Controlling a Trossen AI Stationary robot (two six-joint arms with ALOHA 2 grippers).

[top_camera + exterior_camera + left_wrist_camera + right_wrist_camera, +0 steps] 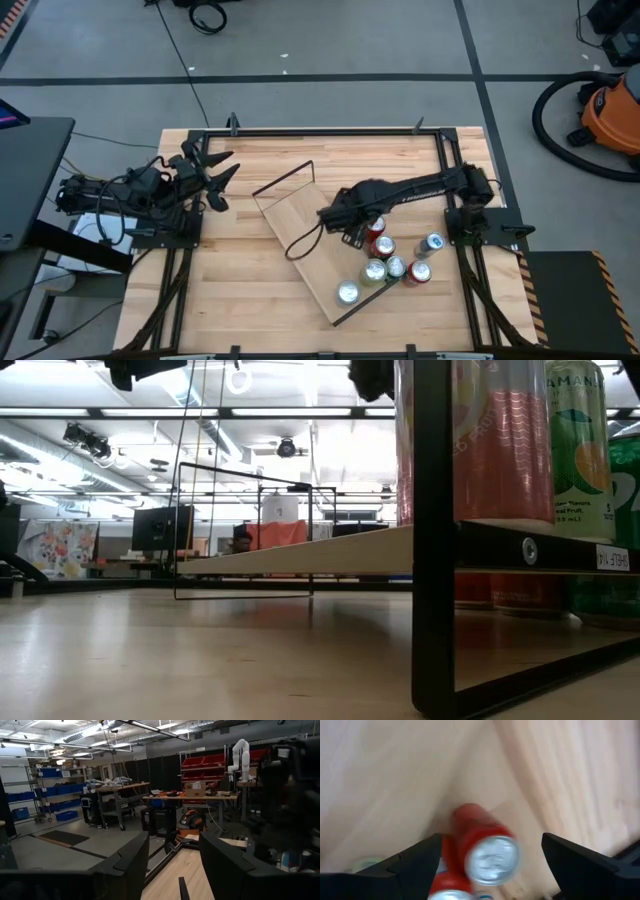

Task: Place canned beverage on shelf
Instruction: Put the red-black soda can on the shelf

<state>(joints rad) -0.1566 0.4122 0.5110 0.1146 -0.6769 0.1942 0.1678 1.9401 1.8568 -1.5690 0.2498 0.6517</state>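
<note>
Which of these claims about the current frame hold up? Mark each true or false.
1. The right tool is open above a red can. True.
2. The left tool is holding a can. False: it is open and empty, off at the table's left side.
3. The shelf lies at an angle to the table edges. True.
4. All cans are red. False: the low view shows a green can too.
5. The shelf's far end is crowded with cans. False: the cans cluster at the end near the right arm.
</note>
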